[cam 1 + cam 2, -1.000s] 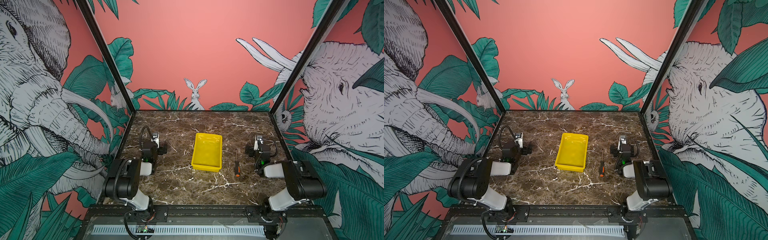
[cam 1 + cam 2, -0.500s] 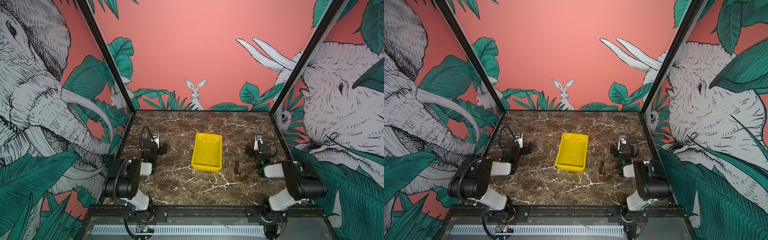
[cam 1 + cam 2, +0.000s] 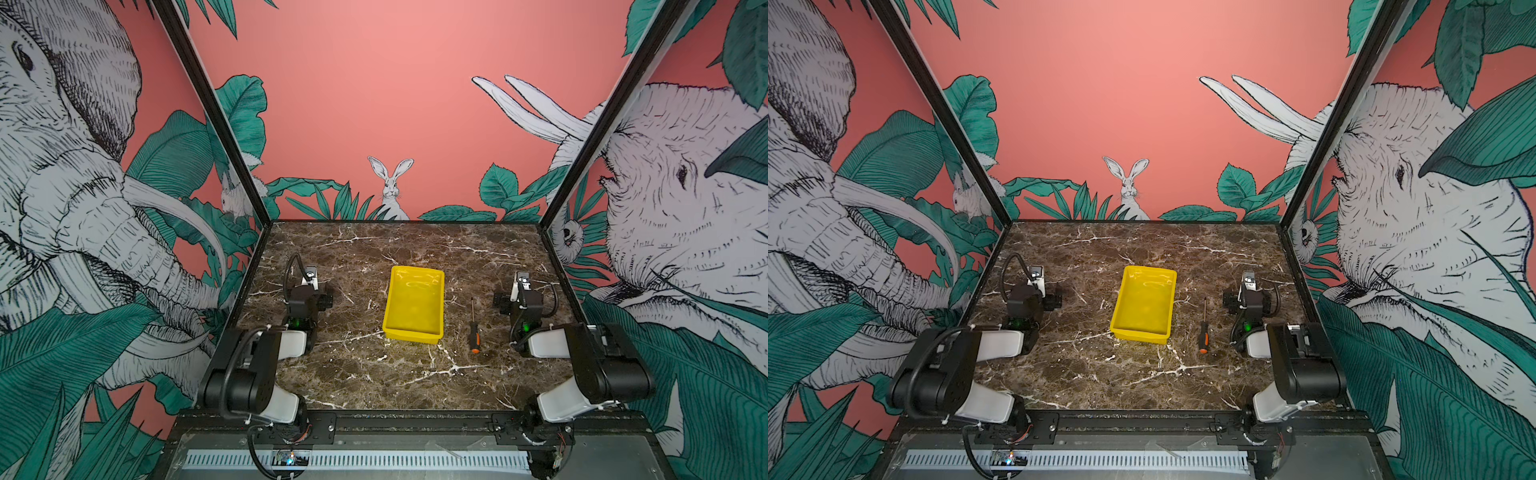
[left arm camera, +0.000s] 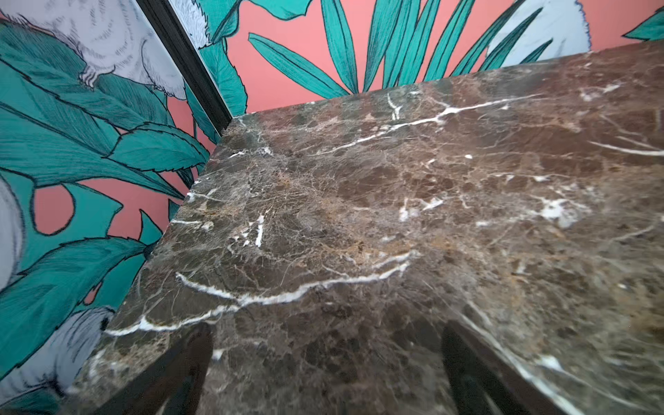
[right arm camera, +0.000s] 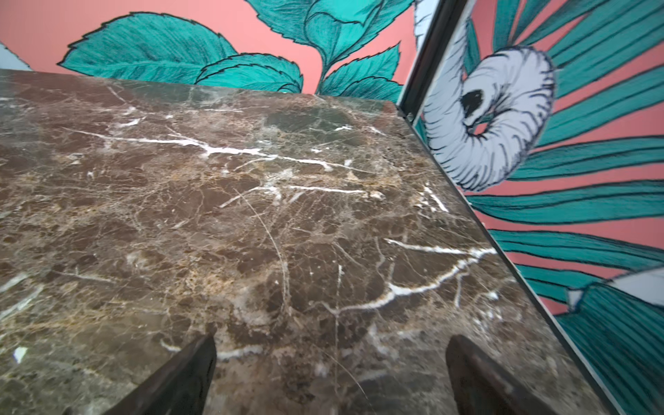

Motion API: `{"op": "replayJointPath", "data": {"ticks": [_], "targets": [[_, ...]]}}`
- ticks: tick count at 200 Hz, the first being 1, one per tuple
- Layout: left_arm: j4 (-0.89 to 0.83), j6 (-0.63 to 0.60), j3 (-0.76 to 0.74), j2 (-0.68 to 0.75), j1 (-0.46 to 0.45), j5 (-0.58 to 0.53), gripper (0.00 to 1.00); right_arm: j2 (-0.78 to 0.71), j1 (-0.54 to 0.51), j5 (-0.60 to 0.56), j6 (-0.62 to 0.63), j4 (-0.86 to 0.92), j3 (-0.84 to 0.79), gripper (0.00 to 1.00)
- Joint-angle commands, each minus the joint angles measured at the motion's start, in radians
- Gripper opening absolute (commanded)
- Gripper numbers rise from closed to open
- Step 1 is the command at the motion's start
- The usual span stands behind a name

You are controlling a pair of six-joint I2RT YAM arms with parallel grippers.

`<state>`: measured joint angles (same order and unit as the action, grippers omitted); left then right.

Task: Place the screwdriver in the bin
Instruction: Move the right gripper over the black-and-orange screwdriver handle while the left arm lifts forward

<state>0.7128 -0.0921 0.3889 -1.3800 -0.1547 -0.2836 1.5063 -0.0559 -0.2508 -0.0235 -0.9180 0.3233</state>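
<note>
The screwdriver (image 3: pixel 473 328) (image 3: pixel 1203 332), black-handled with an orange end, lies flat on the marble just right of the bin, shaft pointing toward the back wall. The yellow bin (image 3: pixel 413 332) (image 3: pixel 1140 336) sits mid-table with nothing in it. My left gripper (image 3: pixel 309 291) (image 4: pixel 325 334) rests low at the left, well apart from the bin, open over bare marble. My right gripper (image 3: pixel 521 291) (image 5: pixel 332 341) rests low just right of the screwdriver, open with only marble between its fingers. Neither wrist view shows the screwdriver or the bin.
The brown marble table (image 3: pixel 374 374) is boxed in by patterned walls on the left, right and back, with black corner posts (image 3: pixel 552 208). A black rail (image 3: pixel 407 419) carrying both arm bases runs along the front edge.
</note>
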Motion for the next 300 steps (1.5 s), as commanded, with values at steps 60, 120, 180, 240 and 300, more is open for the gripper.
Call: {"op": "replayJointPath", "data": {"ticks": [60, 120, 180, 240, 300], "targets": [[-0.953, 0.484, 0.251, 0.597, -0.022, 0.070, 1.00, -0.506, 0.004, 0.096, -0.291, 1.005, 0.340, 1.00], [-1.312, 0.628, 0.268, 0.819, -0.023, 0.337, 1.00, -0.472, -0.097, 0.215, -0.334, 1.393, 0.508, 0.99], [-1.496, 0.503, 0.346, 0.740, -0.043, 0.607, 1.00, -0.440, -0.260, 0.208, -0.333, 1.554, 0.494, 0.99], [-1.370, 0.465, 0.397, 0.591, -0.121, 0.627, 1.00, -0.459, -0.369, 0.301, -0.510, 1.503, 0.346, 0.89], [-1.387, 0.306, 0.623, 0.284, -0.208, 0.614, 1.00, -0.512, -0.403, 0.266, -0.647, 1.430, 0.237, 0.78]]}}
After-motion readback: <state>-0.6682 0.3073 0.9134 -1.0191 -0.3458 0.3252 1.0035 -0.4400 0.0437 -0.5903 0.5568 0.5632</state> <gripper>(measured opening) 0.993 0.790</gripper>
